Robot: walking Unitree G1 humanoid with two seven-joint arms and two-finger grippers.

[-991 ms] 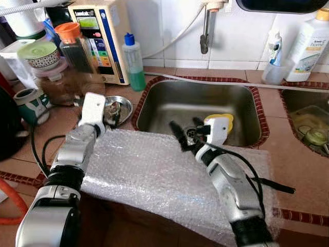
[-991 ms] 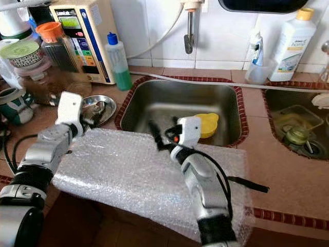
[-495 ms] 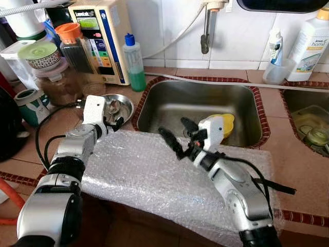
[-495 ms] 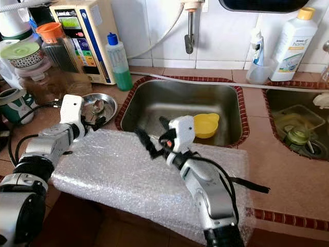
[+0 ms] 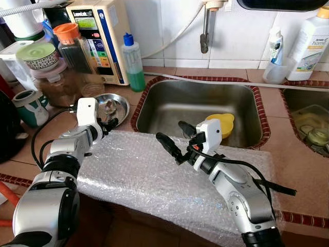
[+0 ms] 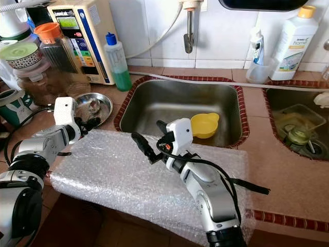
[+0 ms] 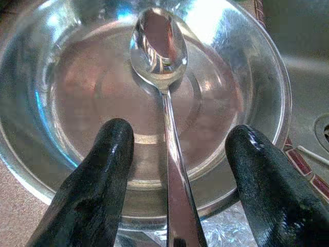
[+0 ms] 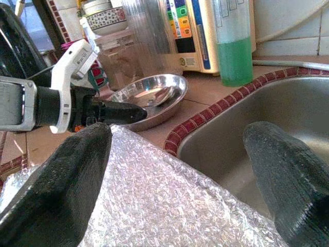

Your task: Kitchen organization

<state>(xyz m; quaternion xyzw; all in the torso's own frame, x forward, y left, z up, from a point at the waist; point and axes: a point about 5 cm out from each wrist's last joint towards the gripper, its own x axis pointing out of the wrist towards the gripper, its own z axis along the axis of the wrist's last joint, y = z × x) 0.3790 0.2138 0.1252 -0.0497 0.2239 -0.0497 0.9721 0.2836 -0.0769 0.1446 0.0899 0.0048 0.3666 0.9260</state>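
Observation:
A shallow steel dish (image 5: 121,101) sits on the tiled counter, left of the sink (image 5: 241,100). A steel spoon (image 7: 165,103) lies in the dish, its handle running out over the near rim between my left fingers. My left gripper (image 5: 110,125) is open at that rim, one finger (image 7: 103,175) on each side of the handle and apart from it. A sheet of bubble wrap (image 5: 144,175) covers the counter's front. My right gripper (image 5: 171,133) hovers open over its far edge with nothing in it. A yellow cup (image 5: 222,122) lies in the sink.
Behind the dish stand a green soap bottle (image 5: 133,64), a water purifier (image 5: 100,38), several jars (image 5: 49,72) and a mug (image 5: 31,105). The tap (image 5: 205,31) hangs over the sink. A white detergent bottle (image 5: 310,43) and a second basin (image 5: 308,123) are at right.
My right gripper has swung left from over the sink to above the bubble wrap's far edge. My left gripper has turned slightly, still at the dish rim.

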